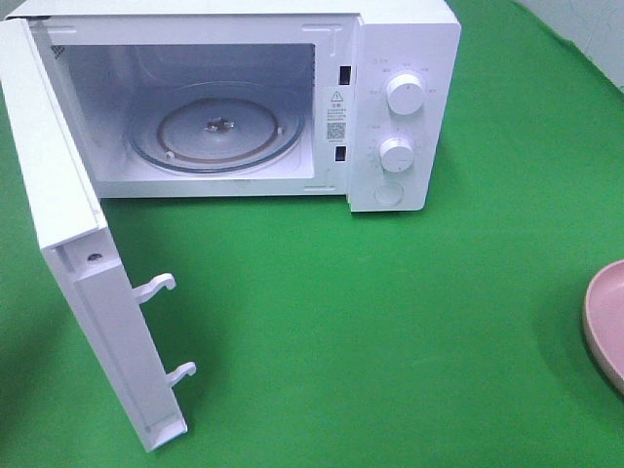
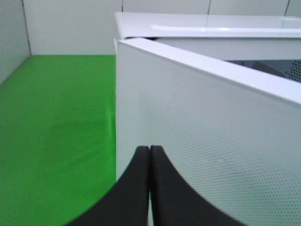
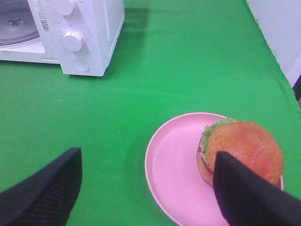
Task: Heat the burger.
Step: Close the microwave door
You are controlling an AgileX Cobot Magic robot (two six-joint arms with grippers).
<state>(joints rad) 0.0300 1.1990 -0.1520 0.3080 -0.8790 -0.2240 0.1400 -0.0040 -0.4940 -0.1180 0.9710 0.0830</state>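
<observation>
From the high exterior camera, a white microwave point(image 1: 244, 97) stands at the back of a green tabletop point(image 1: 390, 341). Its door point(image 1: 83, 263) is swung wide open to the left, showing two hooked latches point(image 1: 161, 288) on its free edge. Inside the cavity lies a round glass turntable point(image 1: 219, 132), with nothing on it. The control panel on the right of the oven carries an upper knob point(image 1: 405, 93), a lower knob point(image 1: 397, 154) and a round button point(image 1: 388, 193) beneath them. At the right edge of this view only a slice of a pink plate point(image 1: 606, 322) shows; the burger and both grippers are out of this frame.

In the left wrist view, the left gripper point(image 2: 149, 155) has its two dark fingers point(image 2: 136, 188) pressed together, closed on nothing. They sit just before the outer face of the open microwave door, a white panel covered in fine dots, with the top of the oven visible beyond it and green cloth off to one side. Whether the fingertips touch the door cannot be told.

In the right wrist view, the right gripper point(image 3: 146, 183) has its black fingers point(image 3: 47, 193) spread wide apart, holding nothing. Between and beyond them sits the pink plate, resting on the green tabletop. The burger point(image 3: 242, 150) lies on the plate, toward its side nearest one finger, with its glossy brown bun uppermost and green lettuce and a bit of red showing at the edge. That finger overlaps the burger in the picture; contact cannot be judged. The microwave's control panel stands well apart from the plate, across bare cloth.
</observation>
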